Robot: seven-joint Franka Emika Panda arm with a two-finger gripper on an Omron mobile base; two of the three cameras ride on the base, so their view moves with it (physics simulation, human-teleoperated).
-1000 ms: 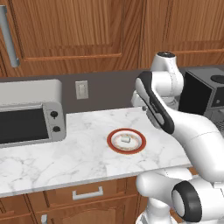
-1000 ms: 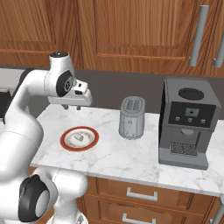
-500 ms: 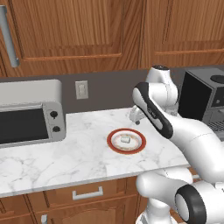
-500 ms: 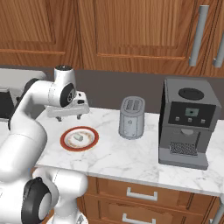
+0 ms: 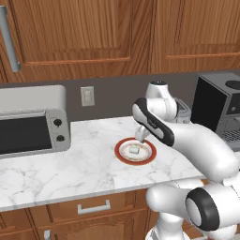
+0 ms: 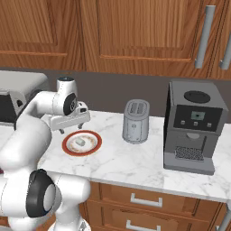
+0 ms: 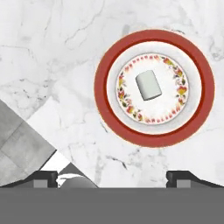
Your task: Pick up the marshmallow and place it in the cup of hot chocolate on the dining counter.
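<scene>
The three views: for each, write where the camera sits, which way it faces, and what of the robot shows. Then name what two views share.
Left base view: behind the arm to its left, facing forward and down over the counter toward the microwave; the arm rises from the lower right.
Right base view: behind the arm to its right, facing the toaster and coffee machine; the arm rises from the lower left.
Hand view: on the hand, looking straight down; open gripper tips at the bottom.
Shared: the marshmallow on the plate shows in all three.
</scene>
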